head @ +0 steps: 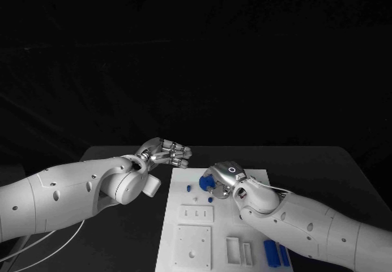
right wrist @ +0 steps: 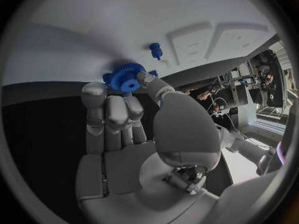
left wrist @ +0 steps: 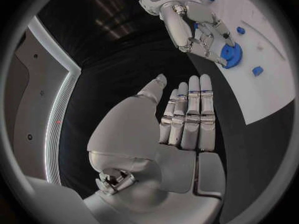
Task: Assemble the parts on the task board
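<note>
- The left hand (head: 167,153) hovers off the task board (head: 184,238), just beyond its far-left corner, over the black worktop (head: 122,238). Its fingers lie straight and side by side, the palm flat, holding nothing.
- The task board lies in the middle of the worktop, its long axis running from the robot outward. Raised white blocks with slots stand on its near half; two long blue parts (head: 275,253) lie at its near-right edge, beside the right forearm.
- A small blue peg (head: 188,187) stands on the board's far half, between the two hands, with one more small blue piece and a small white one near it.
- The right hand (head: 222,180) is over the board's far half and pinches a blue gear (right wrist: 126,77) between thumb and fingertips, the gear's flat face turned toward the board and close above it.
- Judging from this, the right hand does the placing: the peg lies just to the gear's left, on the left hand's side, so the move is short. Small pieces lie near the peg; the left hand stands clear of that path.
</note>
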